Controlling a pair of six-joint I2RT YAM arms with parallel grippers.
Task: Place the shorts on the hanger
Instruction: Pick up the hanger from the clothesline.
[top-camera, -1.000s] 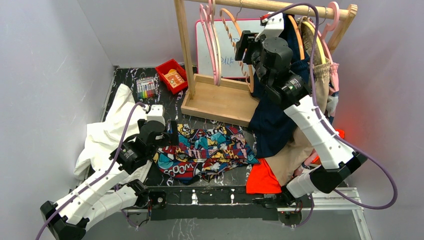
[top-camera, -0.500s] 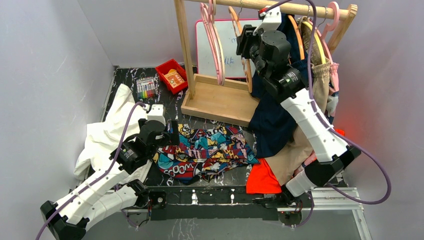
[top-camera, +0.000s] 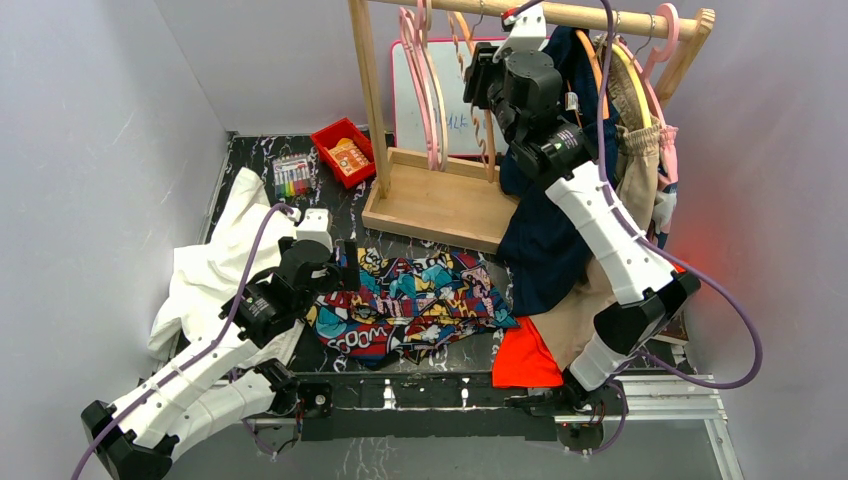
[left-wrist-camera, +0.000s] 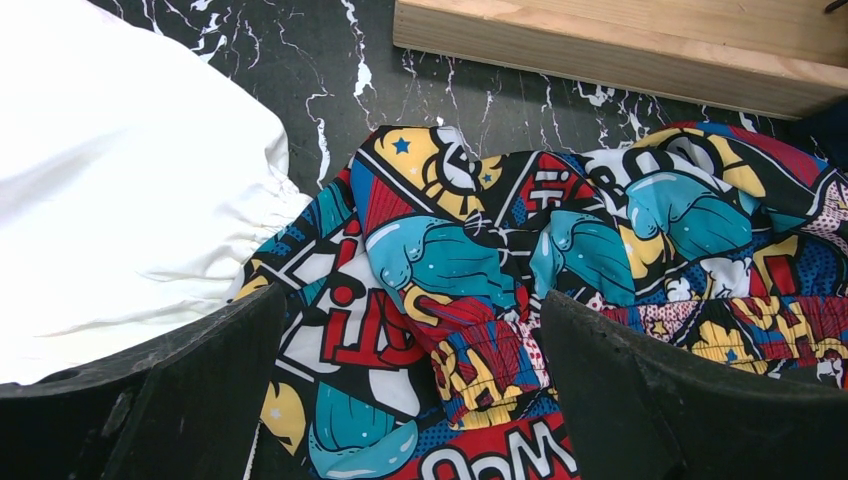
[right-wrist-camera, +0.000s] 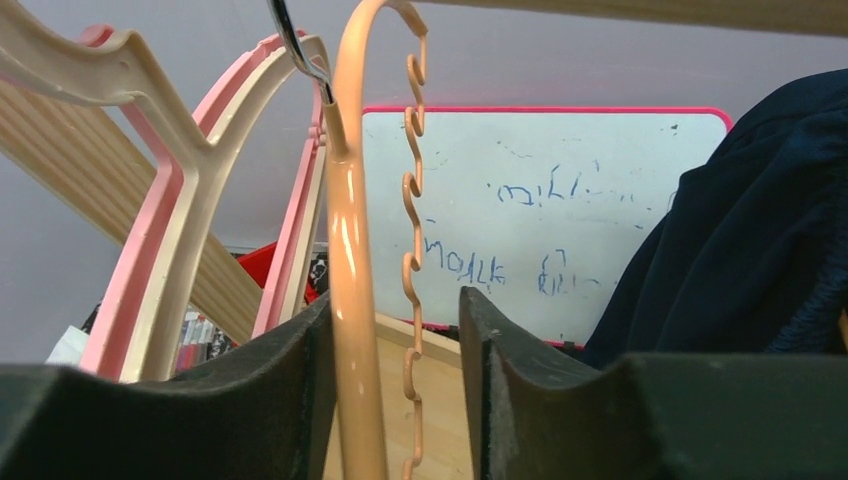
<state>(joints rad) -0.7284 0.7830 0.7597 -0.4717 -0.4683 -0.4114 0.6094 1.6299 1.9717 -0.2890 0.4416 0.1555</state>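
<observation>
1. Shorts (top-camera: 410, 305) crumpled flat on dark marbled table (left-wrist-camera: 330, 90), just in front of wooden rack base (top-camera: 440, 205). Not on any hanger. White cloth (left-wrist-camera: 110, 170) touching their left edge.
2. Left gripper (left-wrist-camera: 410, 310) over left part of shorts, jaws wide apart, fabric showing between the fingers (left-wrist-camera: 200, 390). Nothing clamped. Fingertips are well above the cloth.
3. Hanger (right-wrist-camera: 355, 300) light orange, up on the rack's top rail (top-camera: 620, 18), hung by silver hook (right-wrist-camera: 295, 40). Zigzag bar just right of the smooth arm in wrist view.
4. Right gripper (right-wrist-camera: 392, 305) raised to rail height, jaws parted around hanger: smooth arm and zigzag bar both between the fingers. Arm hard against the view-left finger, probably touching, view too close to be sure. Clear gap to the other finger, so not squeezed.
5. Pink hangers (right-wrist-camera: 150, 250) on same rail, just left of the orange one.
6. Dark navy garment (right-wrist-camera: 770, 220) hanging to the right of the gripper, draped down toward the table.
7. Whiteboard (right-wrist-camera: 560, 220) with pink frame behind the rack, faint scribbles on it.
8. Red bin (top-camera: 343, 150) and marker set (top-camera: 292, 177) at far left of table, well apart from shorts.
9. Orange cloth (top-camera: 522, 360) at near edge, just right of shorts.
</observation>
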